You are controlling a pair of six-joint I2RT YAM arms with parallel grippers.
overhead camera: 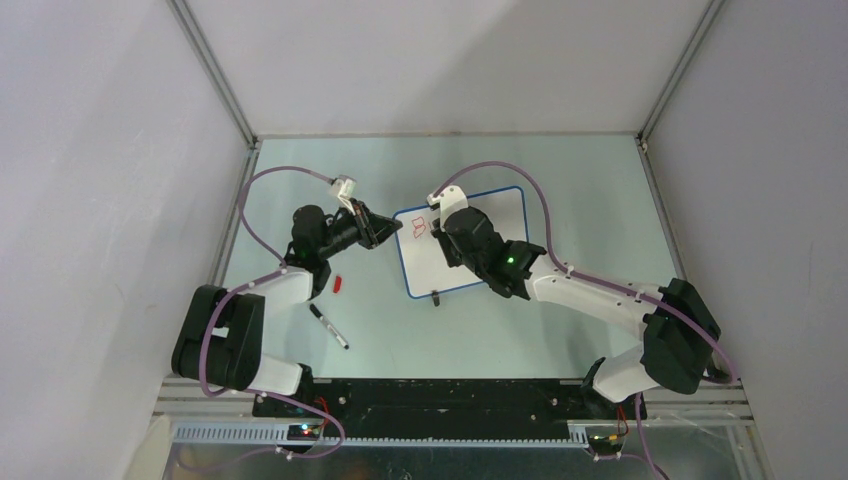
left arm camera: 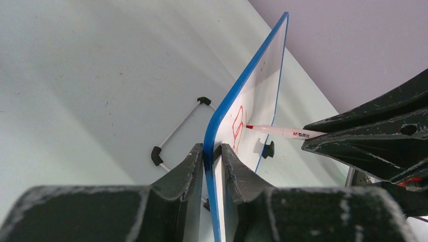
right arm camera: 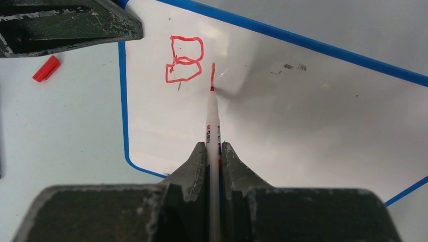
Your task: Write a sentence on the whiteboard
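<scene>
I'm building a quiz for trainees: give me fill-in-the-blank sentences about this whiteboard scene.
The left gripper clamps the whiteboard by its ____ rim.
The right gripper holds a marker with a ____ tip.
The only finished letter on the board is ____.
Missing: blue; red; B.

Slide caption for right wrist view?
Right gripper holds a red marker tip on the whiteboard, a short stroke drawn beside a red B.
</scene>
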